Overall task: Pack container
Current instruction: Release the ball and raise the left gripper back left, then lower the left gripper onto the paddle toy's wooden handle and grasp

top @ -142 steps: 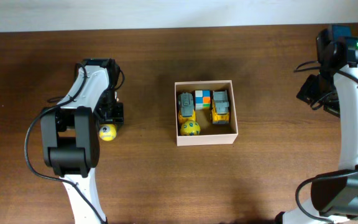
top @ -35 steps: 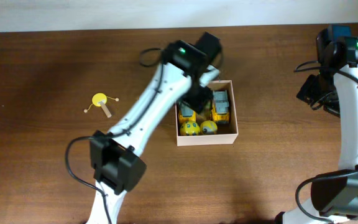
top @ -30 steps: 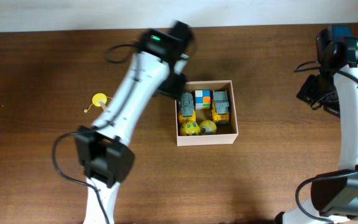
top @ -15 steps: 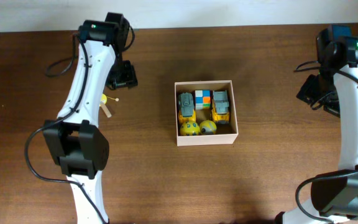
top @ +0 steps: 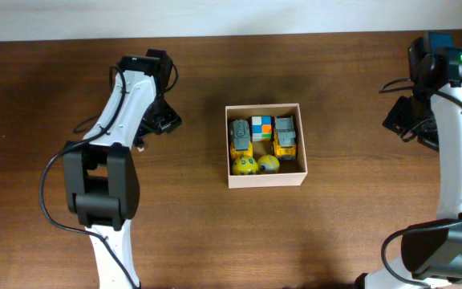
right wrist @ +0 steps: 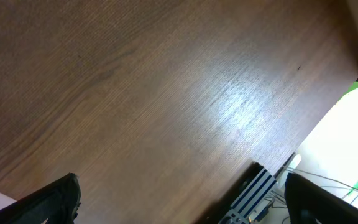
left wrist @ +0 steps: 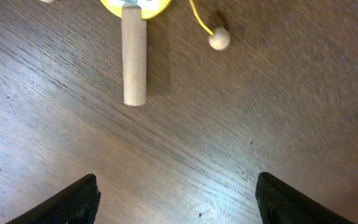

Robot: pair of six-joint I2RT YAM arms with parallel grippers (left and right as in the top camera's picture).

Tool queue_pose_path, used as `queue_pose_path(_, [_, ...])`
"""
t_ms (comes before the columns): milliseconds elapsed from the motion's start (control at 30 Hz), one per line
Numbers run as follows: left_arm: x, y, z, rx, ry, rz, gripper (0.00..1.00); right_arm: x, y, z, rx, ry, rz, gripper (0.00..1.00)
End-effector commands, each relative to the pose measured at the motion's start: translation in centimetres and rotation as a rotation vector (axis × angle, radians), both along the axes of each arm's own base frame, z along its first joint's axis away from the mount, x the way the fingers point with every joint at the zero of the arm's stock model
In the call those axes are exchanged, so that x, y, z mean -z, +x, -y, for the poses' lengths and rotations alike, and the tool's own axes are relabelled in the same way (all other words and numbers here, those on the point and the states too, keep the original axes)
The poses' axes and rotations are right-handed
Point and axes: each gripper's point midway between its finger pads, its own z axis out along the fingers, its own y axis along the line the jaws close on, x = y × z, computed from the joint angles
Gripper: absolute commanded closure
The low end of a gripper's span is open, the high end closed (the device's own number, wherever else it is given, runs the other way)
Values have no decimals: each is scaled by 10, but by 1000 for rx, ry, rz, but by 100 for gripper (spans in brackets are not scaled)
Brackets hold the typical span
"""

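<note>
Cardboard container [top: 265, 181]: two trucks [top: 241, 135], two balls [top: 245, 165]

Brown table [top: 335, 233] bears container [top: 267, 181] and rattle [left wrist: 134, 62].

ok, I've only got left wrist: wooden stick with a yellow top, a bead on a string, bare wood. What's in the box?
Observer: Two trucks, a colour cube between them, and two yellow balls.
Operator: Where's the box from my gripper?
Observer: The box sits mid-table, well apart from the left gripper, toward the right arm's side.
Operator: Right arm busy?
Observer: No. The right gripper is open and empty, over bare wood by the table edge on its own side.
</note>
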Motion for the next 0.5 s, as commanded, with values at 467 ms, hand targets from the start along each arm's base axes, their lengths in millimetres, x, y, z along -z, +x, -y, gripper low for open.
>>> queue_pose_path(467, [7, 28, -39, -18, -133, 101, 17, -2, -1, 2, 13, -6, 10, 1])
